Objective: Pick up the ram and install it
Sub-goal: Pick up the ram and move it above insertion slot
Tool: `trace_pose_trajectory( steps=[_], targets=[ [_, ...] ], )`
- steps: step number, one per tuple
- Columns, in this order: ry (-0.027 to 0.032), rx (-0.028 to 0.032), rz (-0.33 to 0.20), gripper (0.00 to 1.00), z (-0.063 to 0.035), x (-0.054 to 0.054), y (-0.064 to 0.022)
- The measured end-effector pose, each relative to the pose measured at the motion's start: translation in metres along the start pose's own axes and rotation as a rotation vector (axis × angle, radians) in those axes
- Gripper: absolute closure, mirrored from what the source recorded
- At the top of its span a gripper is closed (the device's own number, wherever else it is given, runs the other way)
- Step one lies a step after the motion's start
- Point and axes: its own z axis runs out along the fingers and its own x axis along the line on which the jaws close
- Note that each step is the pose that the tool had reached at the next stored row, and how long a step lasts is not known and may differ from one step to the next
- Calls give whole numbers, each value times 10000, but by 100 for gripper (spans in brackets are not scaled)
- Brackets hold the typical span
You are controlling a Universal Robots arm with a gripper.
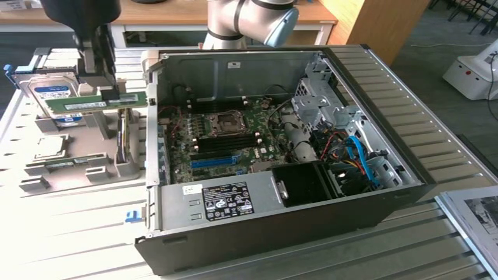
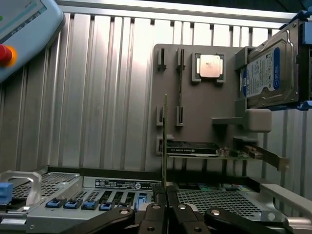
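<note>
Holding the ram [image 1: 86, 104] off the grey parts tray [image 1: 46, 175], your gripper [image 1: 109, 96] is clamped near the middle of the green stick. The stick hangs roughly level, clear of the tray's slots. From the wrist you see it edge-on, a thin strip rising out of the pinched fingers [image 2: 153, 217]. So the pick looks done. The install is all ahead of you. The stick sits to the exterior view's left of the open computer case [image 1: 311, 175], well apart from the motherboard [image 1: 225, 140], not yet over any slot.
</note>
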Motion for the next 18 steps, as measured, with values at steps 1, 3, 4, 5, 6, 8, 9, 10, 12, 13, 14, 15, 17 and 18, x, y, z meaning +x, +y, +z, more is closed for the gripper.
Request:
trace_pose_trajectory(
  steps=[1, 3, 4, 5, 6, 8, 9, 10, 12, 13, 14, 15, 17, 18],
  targets=[
    [-1, 1, 0, 88, 0, 1, -14],
    [1, -1, 0, 88, -2, 2, -41],
    [1, -1, 0, 88, -3, 3, -55],
    [1, -2, -1, 88, -3, 4, -69],
    [0, -3, -1, 88, -4, 5, -83],
    [0, -5, 0, 88, -5, 6, -114],
    [0, -6, 1, 88, -6, 8, -130],
    [0, -7, 0, 88, -7, 9, -146],
    [0, -9, 0, 88, -8, 12, -180],
    [0, -11, -1, 88, -10, 15, -213],
    [0, -12, -2, 88, -10, 17, -230],
    [0, -14, -2, 88, -12, 20, -262],
    [0, -16, -2, 88, -14, 23, -293],
    [0, -19, -2, 88, -15, 26, -327]
  ],
)
